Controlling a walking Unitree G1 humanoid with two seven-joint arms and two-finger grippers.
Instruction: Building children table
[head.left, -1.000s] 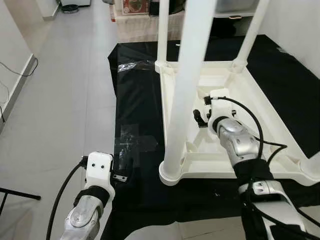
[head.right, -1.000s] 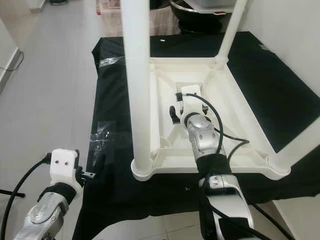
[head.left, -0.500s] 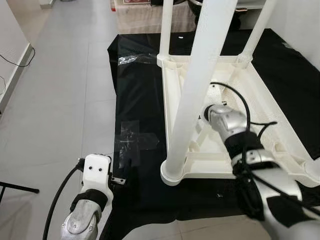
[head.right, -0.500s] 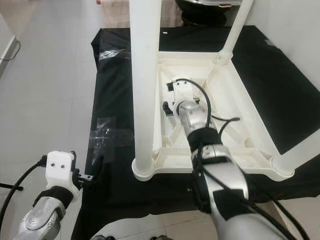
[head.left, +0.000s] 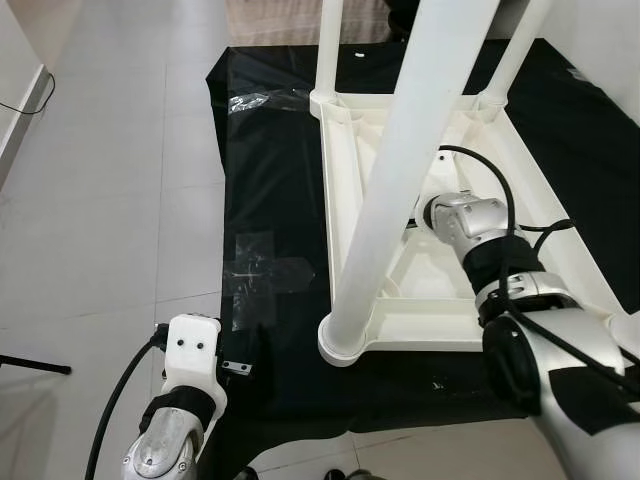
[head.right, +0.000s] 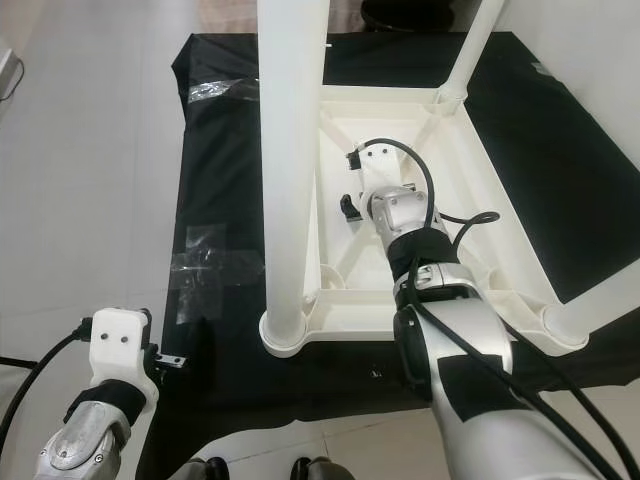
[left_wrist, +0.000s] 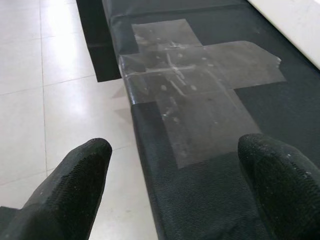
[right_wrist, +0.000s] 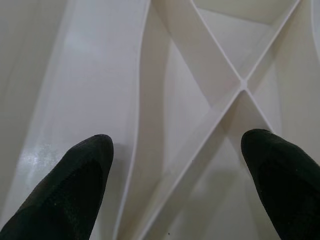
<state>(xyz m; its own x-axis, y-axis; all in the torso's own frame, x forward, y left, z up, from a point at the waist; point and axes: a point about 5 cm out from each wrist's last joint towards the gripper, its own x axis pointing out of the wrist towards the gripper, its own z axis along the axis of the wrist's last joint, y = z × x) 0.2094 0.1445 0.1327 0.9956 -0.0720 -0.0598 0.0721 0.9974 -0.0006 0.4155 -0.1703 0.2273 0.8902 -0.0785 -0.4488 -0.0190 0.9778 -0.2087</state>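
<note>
White moulded-plastic children's table, upturned on black mat, round tapered legs up, X-ribbed underside; right hand spread wide over ribs; left hand wide above taped mat edge

**Even, bright light; sharp head views, soft fingertips up close**

The scene is lit brightly and evenly from above. Pale glare is seen on the floor and on the tape. Only soft shadows are cast inside the table. The head views are sharp; in the wrist views the near fingertips are slightly blurred
</note>
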